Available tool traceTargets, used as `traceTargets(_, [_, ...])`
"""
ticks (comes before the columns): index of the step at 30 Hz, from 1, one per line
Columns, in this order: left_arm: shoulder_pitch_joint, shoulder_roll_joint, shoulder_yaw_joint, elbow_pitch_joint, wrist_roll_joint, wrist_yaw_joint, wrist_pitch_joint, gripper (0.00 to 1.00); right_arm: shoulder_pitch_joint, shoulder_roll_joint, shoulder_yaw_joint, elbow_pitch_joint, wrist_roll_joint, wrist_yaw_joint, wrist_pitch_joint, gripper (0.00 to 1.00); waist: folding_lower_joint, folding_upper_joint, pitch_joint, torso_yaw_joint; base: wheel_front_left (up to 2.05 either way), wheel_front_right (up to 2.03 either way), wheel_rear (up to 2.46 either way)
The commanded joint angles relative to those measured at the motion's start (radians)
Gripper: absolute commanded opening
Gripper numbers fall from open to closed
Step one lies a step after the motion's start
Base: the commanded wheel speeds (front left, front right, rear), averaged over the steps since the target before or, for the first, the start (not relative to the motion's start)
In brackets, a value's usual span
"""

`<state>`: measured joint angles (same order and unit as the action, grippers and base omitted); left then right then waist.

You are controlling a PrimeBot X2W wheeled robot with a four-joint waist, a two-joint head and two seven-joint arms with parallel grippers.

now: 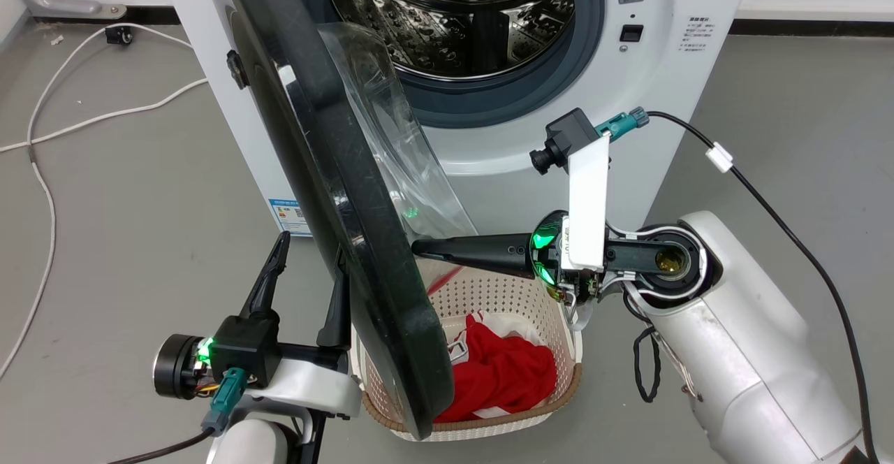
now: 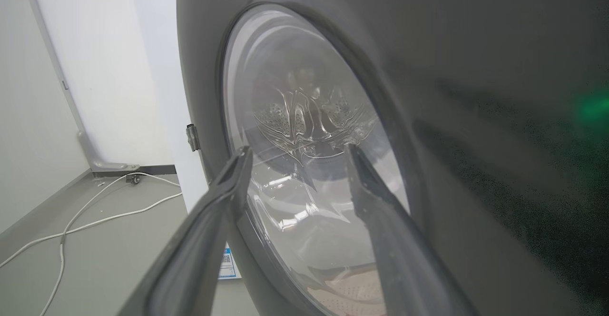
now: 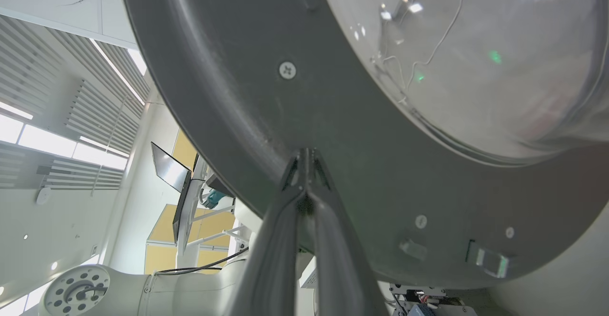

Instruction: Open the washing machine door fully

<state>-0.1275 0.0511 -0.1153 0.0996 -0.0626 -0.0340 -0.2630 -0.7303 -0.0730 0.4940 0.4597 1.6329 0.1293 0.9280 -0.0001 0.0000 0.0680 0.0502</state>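
The washing machine door (image 1: 349,205), glossy black with a clear glass bowl (image 1: 391,135), stands partly swung out and edge-on before the steel drum opening (image 1: 461,17). My left gripper (image 1: 311,258) is open on the door's outer side, low down. In the left wrist view the left gripper (image 2: 299,150) points at the glass bowl (image 2: 304,116) with nothing between its fingers. My right gripper (image 1: 418,246) is shut, its tips against the door's inner side. In the right wrist view the right gripper (image 3: 307,156) touches the grey inner rim (image 3: 228,92) below the bowl (image 3: 476,59).
A perforated cream laundry basket (image 1: 517,296) holding red cloth (image 1: 503,373) sits on the floor under the door, before the white machine front (image 1: 489,163). White cables (image 1: 42,135) trail across the grey floor at left. A black cable (image 1: 803,240) runs past my right arm.
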Motion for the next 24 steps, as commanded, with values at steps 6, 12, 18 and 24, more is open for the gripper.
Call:
traceTargets(6, [0.011, -0.001, 0.011, -0.006, -0.009, 0.01, -0.003, 1.0, 0.063, -0.004, -0.079, -0.054, -0.044, 0.002, -0.204, 0.0, 0.0001, 0.0, 0.0, -0.01, 0.0, 0.0, 0.0])
traceTargets(12, [0.024, -0.001, 0.028, -0.009, -0.01, 0.016, -0.003, 1.0, 0.143, -0.02, -0.225, -0.083, -0.094, 0.002, -0.491, 0.0, 0.0001, 0.0, -0.009, -0.029, 0.0, 0.0, 0.0])
traceTargets(18, [0.044, -0.001, 0.045, -0.009, -0.01, 0.014, -0.003, 1.0, 0.252, -0.044, -0.33, -0.112, -0.127, 0.002, -0.671, 1.0, 0.0001, 0.0, -0.02, -0.048, 0.0, 0.0, 0.0])
traceTargets(24, [0.06, -0.001, 0.063, -0.006, -0.006, 0.011, -0.003, 1.0, 0.395, -0.06, -0.413, -0.155, -0.199, 0.002, -0.855, 1.0, 0.0001, 0.0, -0.029, -0.068, 0.0, 0.0, 0.0])
